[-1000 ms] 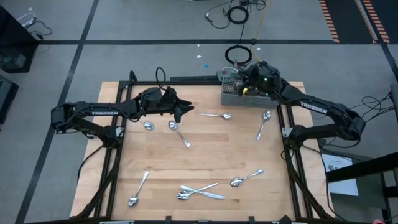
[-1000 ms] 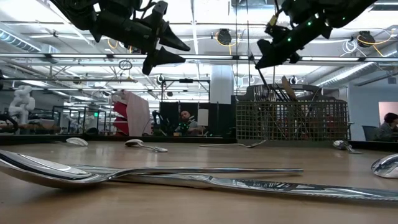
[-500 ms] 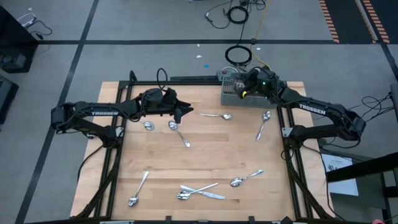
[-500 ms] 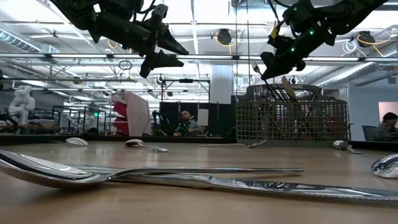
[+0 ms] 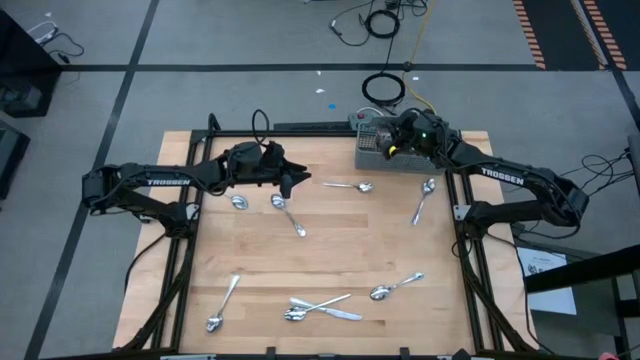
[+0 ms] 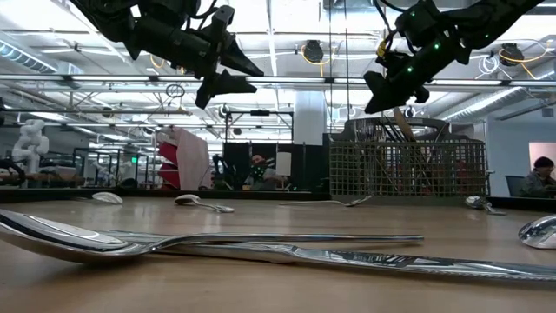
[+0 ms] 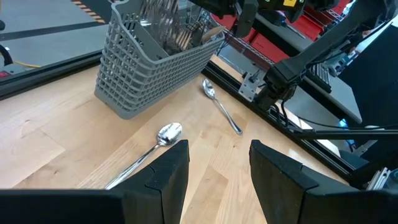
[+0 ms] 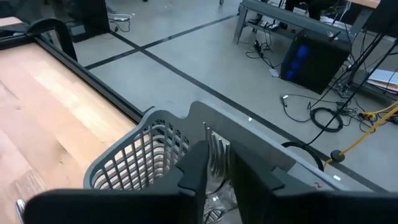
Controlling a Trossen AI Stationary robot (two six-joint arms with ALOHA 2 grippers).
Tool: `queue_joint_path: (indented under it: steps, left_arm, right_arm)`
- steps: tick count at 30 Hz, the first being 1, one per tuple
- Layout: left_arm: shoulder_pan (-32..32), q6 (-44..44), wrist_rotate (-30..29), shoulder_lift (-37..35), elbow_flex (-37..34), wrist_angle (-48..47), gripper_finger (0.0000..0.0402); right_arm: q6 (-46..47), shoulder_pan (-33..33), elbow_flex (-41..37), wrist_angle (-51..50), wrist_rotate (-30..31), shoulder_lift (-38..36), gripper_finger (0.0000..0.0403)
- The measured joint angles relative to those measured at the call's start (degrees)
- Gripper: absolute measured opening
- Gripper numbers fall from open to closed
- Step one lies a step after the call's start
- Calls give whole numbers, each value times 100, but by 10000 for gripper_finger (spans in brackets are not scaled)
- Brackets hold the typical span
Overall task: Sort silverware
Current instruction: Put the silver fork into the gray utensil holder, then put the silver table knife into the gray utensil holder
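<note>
Since a second ago my right end effector (image 5: pixel 390 140) has lowered a little over the grey mesh basket (image 5: pixel 372 156), and its fingers have begun to part; a fork (image 8: pixel 217 151) stands between them, tines up, above the basket; whether it is gripped, cannot tell. Left end effector (image 5: pixel 297 179) hangs above the desk (image 5: pixel 330 260), unmoved, fingers apart, empty. Spoons lie scattered: one (image 5: pixel 350 186) just beside the basket, another (image 5: pixel 423 201) toward the right edge, more near the front.
</note>
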Motion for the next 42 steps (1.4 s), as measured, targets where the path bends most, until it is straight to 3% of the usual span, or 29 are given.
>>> queue_joint_path:
  steps: [7, 18, 23, 34, 37, 42]
  left_arm:
    - [0, -4, -1, 0, 0, 4, 173]
    - [0, -9, -2, 0, 0, 11, 173]
    - [0, -4, -2, 0, 0, 17, 173]
    - [0, 555, 3, 0, 0, 17, 173]
    - [0, 744, 204, 0, 0, 17, 173]
    - [0, 1016, 747, 3, 0, 13, 173]
  right_arm:
    - [210, 8, 0, -9, -5, -96, 100]
    - [384, 276, 0, 8, -253, -1117, 127]
    - [812, 354, 0, 8, -874, -1407, 126]
    - [2502, 533, 0, 5, -3388, -1344, 125]
    - [2683, 931, 0, 17, -3377, -1313, 125]
    - [2820, 1781, 0, 34, -2660, -1309, 125]
